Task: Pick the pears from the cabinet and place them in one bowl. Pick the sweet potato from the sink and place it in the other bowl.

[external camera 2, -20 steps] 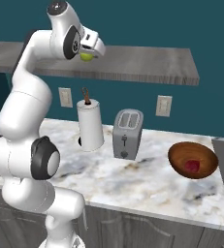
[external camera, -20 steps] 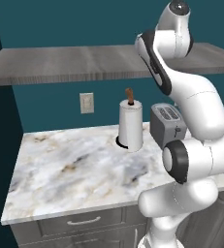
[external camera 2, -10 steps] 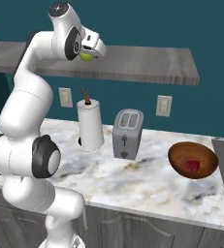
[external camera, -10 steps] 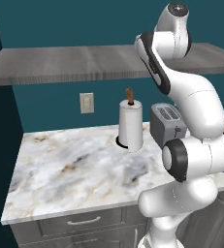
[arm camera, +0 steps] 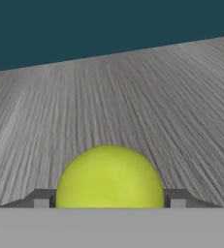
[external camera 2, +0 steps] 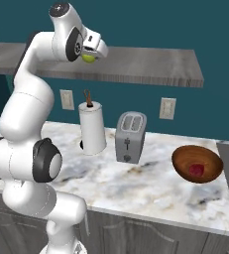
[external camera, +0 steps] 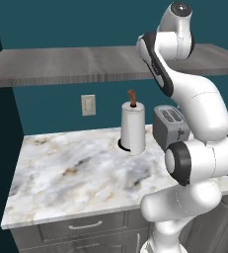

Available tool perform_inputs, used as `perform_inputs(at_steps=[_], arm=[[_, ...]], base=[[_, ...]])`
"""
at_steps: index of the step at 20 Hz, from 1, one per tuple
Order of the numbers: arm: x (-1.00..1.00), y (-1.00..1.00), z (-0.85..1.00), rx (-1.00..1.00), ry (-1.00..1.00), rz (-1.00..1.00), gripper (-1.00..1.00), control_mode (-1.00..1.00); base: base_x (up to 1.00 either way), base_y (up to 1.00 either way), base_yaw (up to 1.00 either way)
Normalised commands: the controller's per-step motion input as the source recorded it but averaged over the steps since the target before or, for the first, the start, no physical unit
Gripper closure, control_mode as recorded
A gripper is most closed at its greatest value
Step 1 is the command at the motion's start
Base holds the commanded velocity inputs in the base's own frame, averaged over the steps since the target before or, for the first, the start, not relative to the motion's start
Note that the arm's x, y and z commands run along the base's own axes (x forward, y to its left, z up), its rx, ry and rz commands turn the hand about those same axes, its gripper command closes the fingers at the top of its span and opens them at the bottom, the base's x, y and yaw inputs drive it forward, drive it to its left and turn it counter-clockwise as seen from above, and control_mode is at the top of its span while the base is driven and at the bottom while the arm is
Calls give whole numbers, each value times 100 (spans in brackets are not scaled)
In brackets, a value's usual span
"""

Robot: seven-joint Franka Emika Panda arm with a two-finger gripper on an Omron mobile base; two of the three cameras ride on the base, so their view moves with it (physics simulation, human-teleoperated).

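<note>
Between the two dark finger tips of the two-finger gripper (arm camera: 109, 202), low in the hand view, sits the round yellow-green pear (arm camera: 110, 178), resting on the long flat grey wood-grain cabinet slab (arm camera: 133, 111). Flanked closely on both sides, tips level with the widest part of the fruit; jaws partly closed, though whether the pads actually touch the skin cannot be told. Seen from the right base view as a green spot (external camera 2: 89, 58) tucked under the white hand, just above the striped front edge of the slab (external camera 2: 136, 79).

Likely trouble: a smooth round fruit squirting forward out of the pinch, or rolling away across the slab, if lifted before the grip is firm or if caught off centre.

Farther off on the marble counter (external camera 2: 150, 183), the deep dark reddish-brown wooden bowl (external camera 2: 197, 163), with the dark red pear (external camera 2: 196, 169) already inside.
</note>
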Motion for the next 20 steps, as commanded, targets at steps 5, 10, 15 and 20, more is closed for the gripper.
perform_inputs(at_steps=[5,10,15,20], arm=[[-30,3,18,0,-5,0,100,-100],[-97,0,63,0,-18,0,100,-100],[-100,0,16,0,-13,0,100,-100],[-100,9,0,3,-3,0,100,-100]], base=[[0,0,0],[0,0,0],[0,0,0],[0,0,0]])
